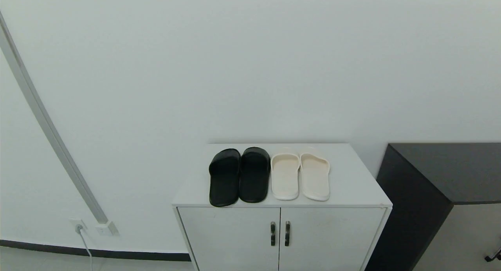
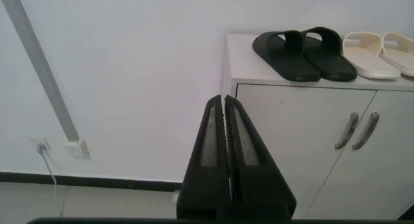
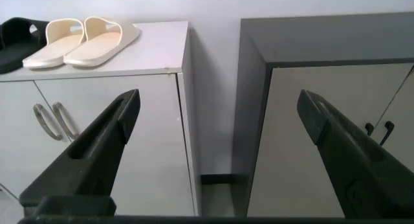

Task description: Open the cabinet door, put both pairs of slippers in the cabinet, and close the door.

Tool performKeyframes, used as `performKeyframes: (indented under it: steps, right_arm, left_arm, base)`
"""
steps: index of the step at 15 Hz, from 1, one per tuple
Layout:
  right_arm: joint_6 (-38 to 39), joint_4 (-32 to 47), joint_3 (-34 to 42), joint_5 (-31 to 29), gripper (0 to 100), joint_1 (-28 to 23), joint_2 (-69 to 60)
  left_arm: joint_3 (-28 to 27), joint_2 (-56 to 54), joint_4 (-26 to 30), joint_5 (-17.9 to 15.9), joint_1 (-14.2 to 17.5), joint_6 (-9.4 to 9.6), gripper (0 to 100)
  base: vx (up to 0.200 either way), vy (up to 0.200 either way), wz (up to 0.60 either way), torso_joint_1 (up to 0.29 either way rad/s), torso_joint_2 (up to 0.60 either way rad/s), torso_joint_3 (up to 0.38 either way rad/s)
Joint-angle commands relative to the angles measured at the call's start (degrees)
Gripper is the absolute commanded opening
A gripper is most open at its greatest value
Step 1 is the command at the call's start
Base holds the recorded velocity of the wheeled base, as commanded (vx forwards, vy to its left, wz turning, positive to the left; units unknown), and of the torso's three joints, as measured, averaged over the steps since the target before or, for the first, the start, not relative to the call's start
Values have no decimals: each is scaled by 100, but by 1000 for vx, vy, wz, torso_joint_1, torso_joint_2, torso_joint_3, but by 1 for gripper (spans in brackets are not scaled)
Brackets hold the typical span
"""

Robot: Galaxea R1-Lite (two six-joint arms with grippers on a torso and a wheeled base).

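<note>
Cabinet (image 1: pixel 352 185) is white and stands against the wall (image 1: pixel 250 67), with a dark unit (image 1: pixel 430 177) just beside it on the robot's right. Its two doors (image 1: pixel 231 239) are both shut, and they meet in the middle of the front.

On the cabinet top lie both pairs of slippers, side by side. The black pair (image 1: pixel 239 177) is on the left and the white pair (image 1: pixel 300 177) on the right, touching or nearly touching each other.

The left gripper (image 2: pixel 224 98) is in front of the cabinet's left corner, apart from it, and its jaws are pressed together with nothing between them. The right gripper (image 3: pixel 218 101) is before the gap between cabinet and dark unit, with its jaws spread wide and empty.

The two handles (image 1: pixel 280 233) are close together at the inner edges of the doors, and no gripper touches them.

In my judgement nothing of the task is done. A door must be opened, each pair put inside, and the door then closed.
</note>
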Motion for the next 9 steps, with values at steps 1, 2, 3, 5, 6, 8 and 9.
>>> performKeyframes:
  steps: [1,2,3,5,6,8,9]
  right_arm:
    - [-17,2,1,0,100,1,-2]
    - [-52,2,1,9,100,1,-2]
    - [-52,-7,1,35,100,1,-2]
    - [-61,-7,-8,35,100,1,-2]
    - [-87,-60,-52,35,100,1,7]
    - [572,169,-1651,53,100,97,991]
    - [308,635,-1423,150,100,141,1351]
  left_arm:
    - [0,7,-1,-6,1,-4,0]
    - [0,7,-1,3,1,-4,0]
    - [0,7,-1,3,1,-4,0]
    - [0,7,-1,3,1,-4,0]
    - [0,7,-1,3,1,-12,0]
    - [0,7,-1,-6,1,-4,0]
    - [0,7,-1,3,1,-12,0]
  base:
    - [0,0,0,0,0,0]
    - [0,0,0,0,0,0]
    - [0,0,0,0,0,0]
    - [0,0,0,0,0,0]
    - [0,0,0,0,0,0]
    - [0,0,0,0,0,0]
    - [0,0,0,0,0,0]
